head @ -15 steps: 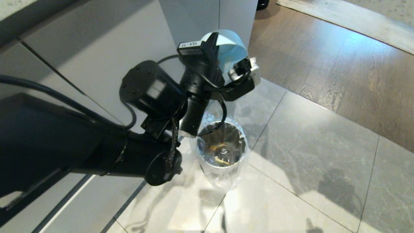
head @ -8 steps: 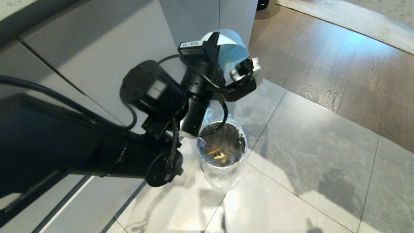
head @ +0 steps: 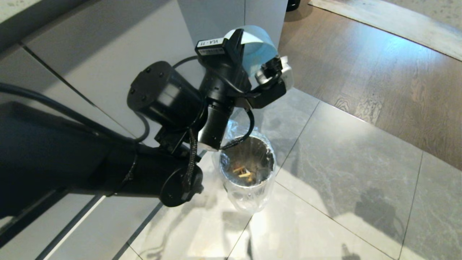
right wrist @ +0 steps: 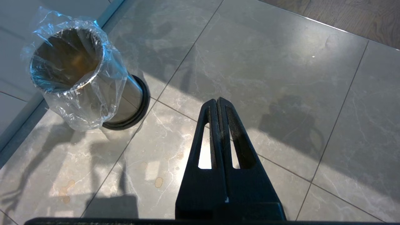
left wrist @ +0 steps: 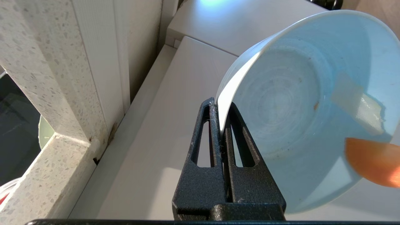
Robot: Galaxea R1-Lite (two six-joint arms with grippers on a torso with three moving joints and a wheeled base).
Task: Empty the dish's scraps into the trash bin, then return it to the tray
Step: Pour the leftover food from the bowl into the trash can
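Risen slightly, left end effector (head: 241,40), labelled "VLA-11", grips the dish (head: 257,47) rim

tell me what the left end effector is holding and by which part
The left end effector is shut on the dish, pinching its rim edge-on. The right end effector holds nothing.

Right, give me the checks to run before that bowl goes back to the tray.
1. Left gripper clamped on the dish rim: ok.
2. Scraps in the trash bin: ok, some lie at its bottom.
3. Dish fully empty: not ok, an orange piece and a pale piece show against its inside.
4. Bin upright, liner over rim: ok.
5. Tray free to receive the dish: cannot tell, not in view.
6. Right gripper shut, clear of the bin: ok.
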